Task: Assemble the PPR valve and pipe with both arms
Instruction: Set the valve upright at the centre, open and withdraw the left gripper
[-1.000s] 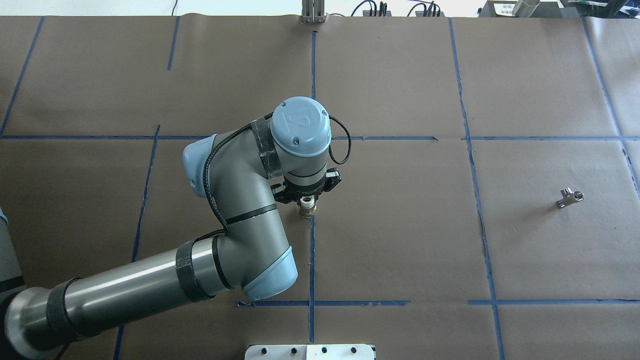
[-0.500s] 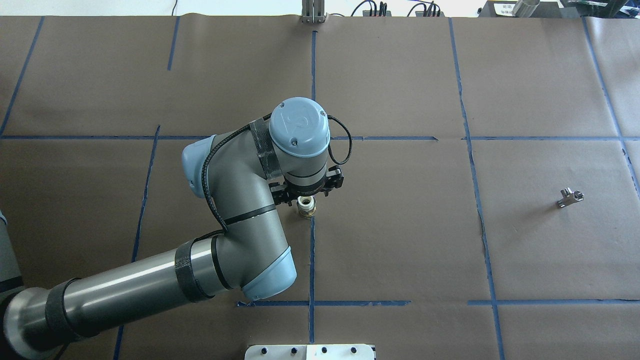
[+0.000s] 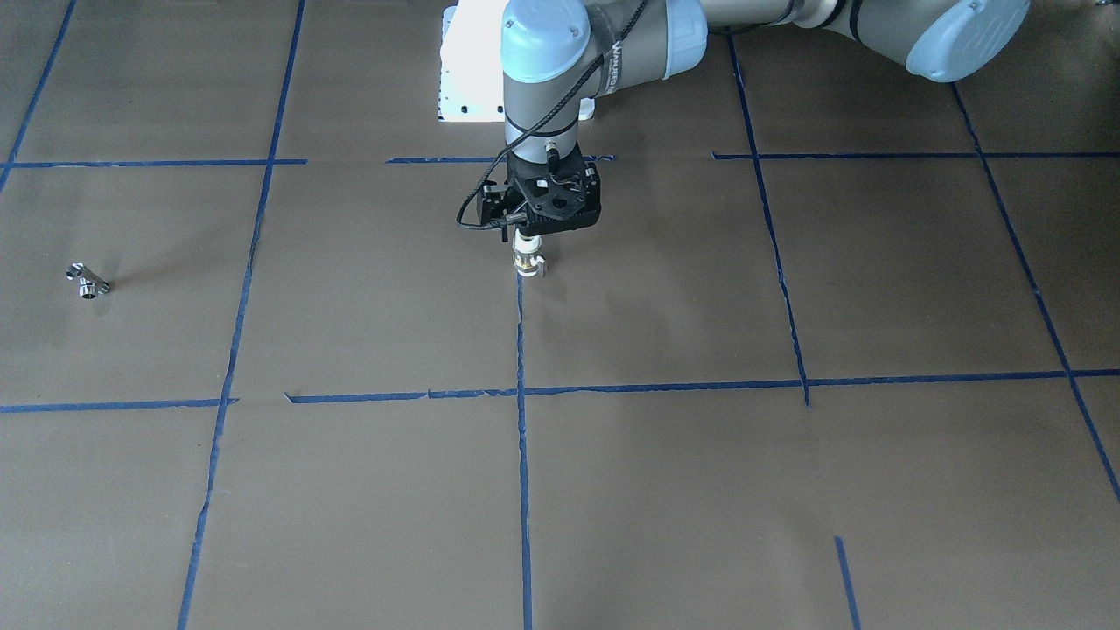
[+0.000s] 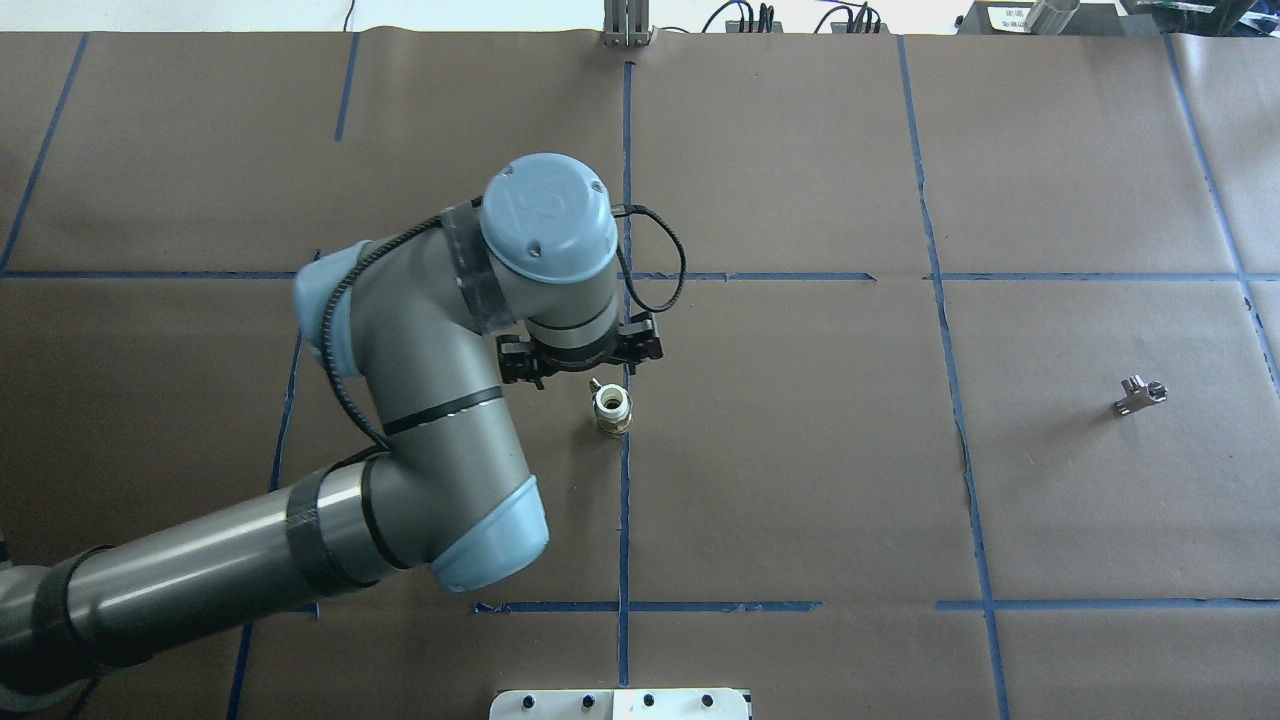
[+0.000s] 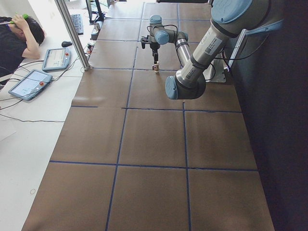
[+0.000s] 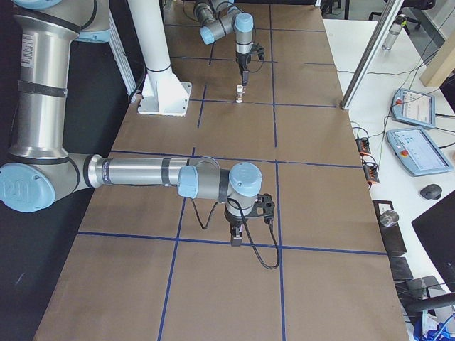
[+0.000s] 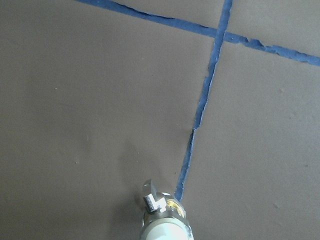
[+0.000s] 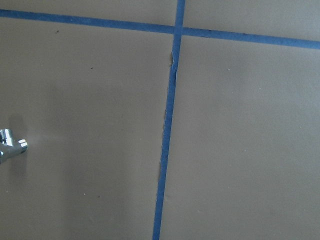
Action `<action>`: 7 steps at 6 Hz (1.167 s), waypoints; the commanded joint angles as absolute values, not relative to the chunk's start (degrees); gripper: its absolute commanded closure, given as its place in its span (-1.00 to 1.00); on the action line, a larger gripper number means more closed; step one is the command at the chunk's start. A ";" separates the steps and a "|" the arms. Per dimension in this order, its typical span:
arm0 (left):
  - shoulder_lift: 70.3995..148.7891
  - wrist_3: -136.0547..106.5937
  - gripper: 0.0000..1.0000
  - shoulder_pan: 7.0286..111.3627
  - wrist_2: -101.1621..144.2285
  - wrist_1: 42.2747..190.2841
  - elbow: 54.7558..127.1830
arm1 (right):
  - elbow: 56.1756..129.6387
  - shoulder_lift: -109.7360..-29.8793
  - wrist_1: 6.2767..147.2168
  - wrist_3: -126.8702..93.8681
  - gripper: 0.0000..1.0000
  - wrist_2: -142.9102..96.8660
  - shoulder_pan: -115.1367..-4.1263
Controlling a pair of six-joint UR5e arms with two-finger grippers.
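Below the left pincer, nearly straight under it, the PPR valve stands upright on the brown paper of the table, its white open end up and the brass middle beneath; its small side tab points back toward the pincer; its foot is at the edge of a blue tape line. From overhead the whole valve shows free, with no part of the pincer around it; the pincer hangs above it, pointing down, and pinches nothing that I can see; whether its jaws are spread or pressed together I cannot tell, because the wrist and the black body hide them, and the left wrist camera shows only the valve at its lower edge. The left arm is bent at the elbow behind the pincer.

Well apart from this pincer, toward the robot's right of it, the pipe lies alone on the paper, far from the valve. The right pincer points down at the paper beside a crossing of tape lines, at the end of the right arm; it shows only in the right side view, open and holding nothing; its wrist camera has the pipe at the left edge of the picture, so the pipe is aside from that pincer and not under it.
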State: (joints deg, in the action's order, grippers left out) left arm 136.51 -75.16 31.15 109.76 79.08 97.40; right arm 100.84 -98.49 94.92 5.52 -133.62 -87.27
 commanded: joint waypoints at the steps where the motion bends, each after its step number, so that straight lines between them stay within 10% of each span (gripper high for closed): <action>1: 124.26 -55.49 -1.00 39.76 115.89 76.90 108.05 | 101.16 -97.56 94.83 5.54 -1.00 -134.47 -86.75; 7: 94.95 16.72 -1.00 83.44 131.83 77.78 98.84 | 104.30 -90.37 87.98 -16.35 -1.00 -137.46 -76.59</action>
